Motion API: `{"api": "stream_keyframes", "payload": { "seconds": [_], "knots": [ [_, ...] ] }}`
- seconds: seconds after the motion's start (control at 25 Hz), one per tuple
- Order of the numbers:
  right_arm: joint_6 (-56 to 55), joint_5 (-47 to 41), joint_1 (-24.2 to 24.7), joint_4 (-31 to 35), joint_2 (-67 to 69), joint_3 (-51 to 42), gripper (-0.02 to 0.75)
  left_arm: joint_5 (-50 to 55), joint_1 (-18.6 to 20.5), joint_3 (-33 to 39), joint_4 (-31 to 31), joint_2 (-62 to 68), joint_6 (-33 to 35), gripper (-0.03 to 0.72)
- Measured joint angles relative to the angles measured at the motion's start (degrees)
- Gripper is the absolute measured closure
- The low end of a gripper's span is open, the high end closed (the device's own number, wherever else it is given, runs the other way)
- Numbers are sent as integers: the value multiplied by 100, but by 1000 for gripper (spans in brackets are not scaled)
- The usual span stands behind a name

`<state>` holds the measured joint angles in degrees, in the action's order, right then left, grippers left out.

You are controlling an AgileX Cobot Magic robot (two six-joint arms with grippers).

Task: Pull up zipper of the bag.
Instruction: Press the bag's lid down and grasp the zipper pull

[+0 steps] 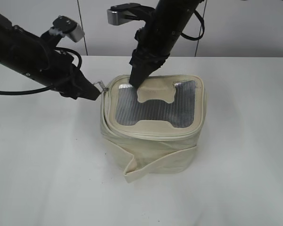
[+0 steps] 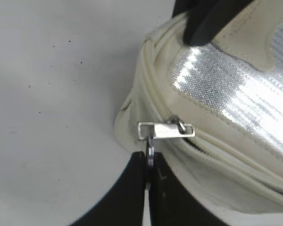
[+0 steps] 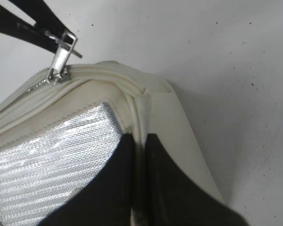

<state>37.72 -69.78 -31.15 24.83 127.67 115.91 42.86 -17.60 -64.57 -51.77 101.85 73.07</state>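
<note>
The cream bag stands on the table, its lid showing a grey ribbed window and a bone-shaped patch. A silver zipper slider sits at the lid's rear-left corner and also shows in the right wrist view. The zipper track gapes dark beside it. My left gripper is shut on the slider's ring pull, left of the bag. My right gripper rests on the lid's rear-left part, nearly closed with the lid's edge ridge between its fingers. No second slider is in view.
A loose cream strap hangs across the bag's front. The white table spreads around it. A pale wall with panel seams stands behind.
</note>
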Motion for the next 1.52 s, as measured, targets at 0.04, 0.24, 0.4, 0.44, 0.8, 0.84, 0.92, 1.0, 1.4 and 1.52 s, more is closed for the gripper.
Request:
{"api": "stream_keyframes", "payload": {
  "seconds": [0.04, 0.24, 0.4, 0.44, 0.8, 0.84, 0.92, 1.0, 1.4, 1.52],
  "knots": [
    [0, 0, 0, 0, 0, 0, 696, 45, 0, 0, 43, 0, 0, 691],
    [-5, 0, 0, -13, 0, 0, 696, 396, 0, 0, 545, -18, -339, 691],
    [-36, 0, 0, -36, 0, 0, 696, 668, 0, 0, 907, -44, -721, 691],
    [-57, 0, 0, -53, 0, 0, 696, 677, 0, 0, 932, -44, -780, 691],
    [-157, 0, -5, -84, -6, 0, 696, 1464, 0, -6, 974, -141, -1137, 691],
    [-171, 0, -5, -84, -6, 0, 696, 1503, 0, -6, 974, -153, -1184, 691],
    [-189, 0, -5, -85, -6, 0, 696, 1689, 0, -6, 1003, -160, -1270, 691],
    [-199, 0, -6, -91, -6, 0, 696, 1908, 0, -6, 1041, -160, -1372, 691],
    [-224, 0, -6, -112, -6, 0, 696, 2503, -72, -6, 1077, -160, -1892, 691],
    [-242, 0, -6, -120, -6, 0, 697, 2503, -335, 69, 1082, -160, -1956, 691]
  ]
}}
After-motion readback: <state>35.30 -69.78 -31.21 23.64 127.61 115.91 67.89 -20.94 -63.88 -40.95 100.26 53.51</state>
